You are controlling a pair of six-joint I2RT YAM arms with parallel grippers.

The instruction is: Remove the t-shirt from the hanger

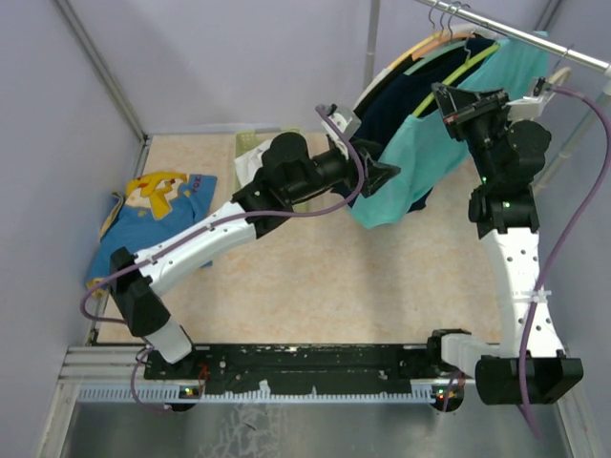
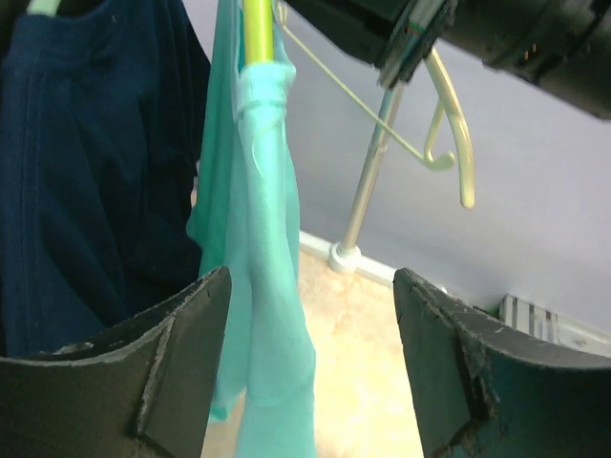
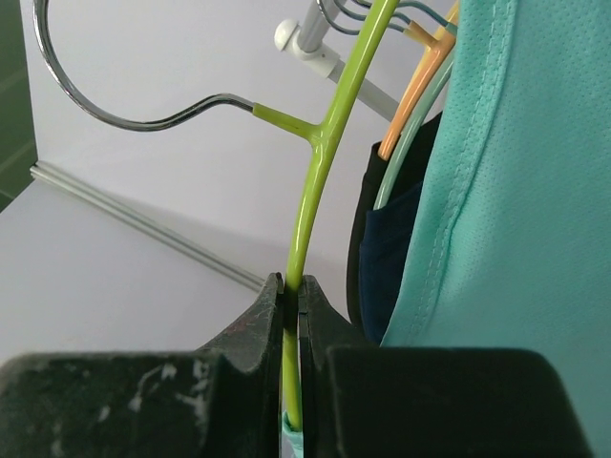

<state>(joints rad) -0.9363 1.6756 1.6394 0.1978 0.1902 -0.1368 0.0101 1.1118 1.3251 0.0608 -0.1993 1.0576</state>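
The teal t-shirt [image 1: 430, 153] at two o'clock hangs on its green hanger [image 3: 320, 172], not off yet. The right jaws pinch the hanger; left jaws are spread.

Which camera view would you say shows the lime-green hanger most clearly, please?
The right wrist view: the lime-green hanger runs from its metal hook down between the right gripper's shut jaws. The top external view shows only a green strip among the shirts; the left wrist view shows a short piece above the bunched teal t-shirt.
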